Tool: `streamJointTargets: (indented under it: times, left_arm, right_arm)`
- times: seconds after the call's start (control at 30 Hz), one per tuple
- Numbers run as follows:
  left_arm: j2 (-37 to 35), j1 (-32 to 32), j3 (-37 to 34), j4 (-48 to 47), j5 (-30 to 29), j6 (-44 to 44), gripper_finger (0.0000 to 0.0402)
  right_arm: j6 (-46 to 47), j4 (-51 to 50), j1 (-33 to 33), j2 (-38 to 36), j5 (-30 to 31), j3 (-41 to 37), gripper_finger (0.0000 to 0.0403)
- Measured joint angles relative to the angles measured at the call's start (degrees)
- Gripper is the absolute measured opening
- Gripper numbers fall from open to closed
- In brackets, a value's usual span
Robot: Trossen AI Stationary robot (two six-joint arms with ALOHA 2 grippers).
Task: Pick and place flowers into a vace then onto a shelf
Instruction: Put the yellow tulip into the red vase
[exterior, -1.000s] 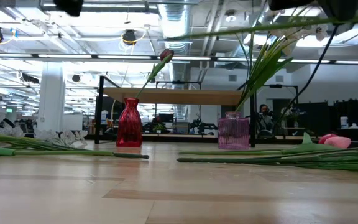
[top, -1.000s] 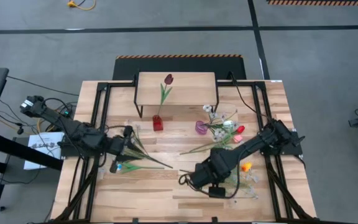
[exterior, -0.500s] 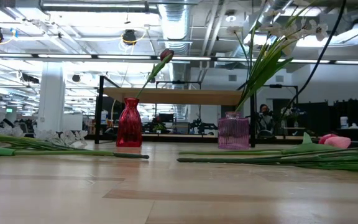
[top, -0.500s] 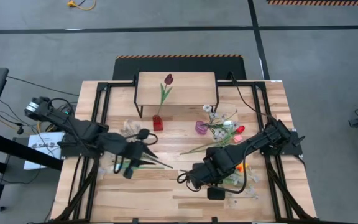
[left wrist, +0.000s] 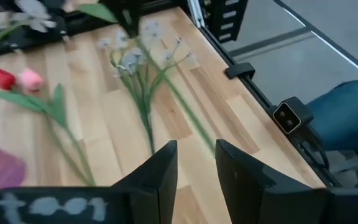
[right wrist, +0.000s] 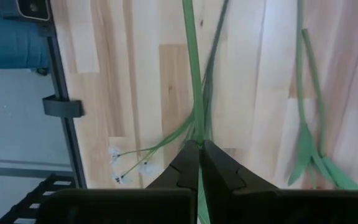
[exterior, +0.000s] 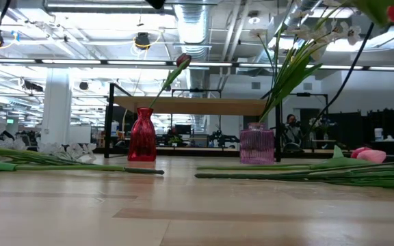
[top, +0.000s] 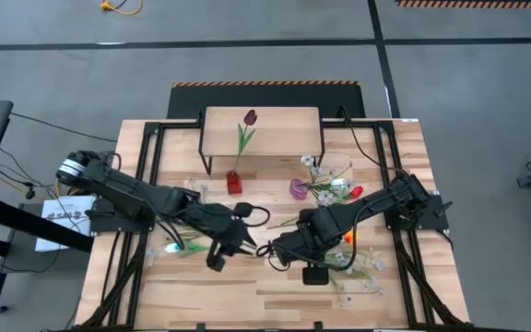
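Right gripper [top: 267,251] sits mid-table with its fingers pinched tight on a green flower stem [right wrist: 192,74], which runs straight out ahead of them. I read this as a handover: my left gripper [top: 243,234] is just beside it, fingers [left wrist: 157,177] part spread and holding nothing. The purple vase [top: 299,189] with its white spray lies toward the far side, nearer my right arm, in front of the shelf [top: 262,132]. The red vase [top: 234,182] already holds a tulip.
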Motion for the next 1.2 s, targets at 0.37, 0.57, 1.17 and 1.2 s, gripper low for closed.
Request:
streamJointTargets:
  times: [0.37,0.57,1.17,1.2]
  left_arm:
    - [6.74,0.01,4.57,0.5,2.16,1.45,0.0098]
    - [9.09,0.06,6.57,0.88,2.5,2.02,0.0098]
    - [9.11,1.81,6.59,1.04,2.92,1.56,0.0098]
    - [9.11,1.81,6.57,1.02,2.92,1.54,0.0098]
  right_arm:
    - [-1.64,0.01,-0.35,0.0,1.66,-0.02,0.0]
    - [-2.92,0.0,-1.25,0.0,2.44,-0.02,0.0]
    - [-5.35,0.31,-1.45,0.0,3.94,0.96,0.0]
    - [-5.55,0.33,-1.45,0.0,4.35,1.44,0.0]
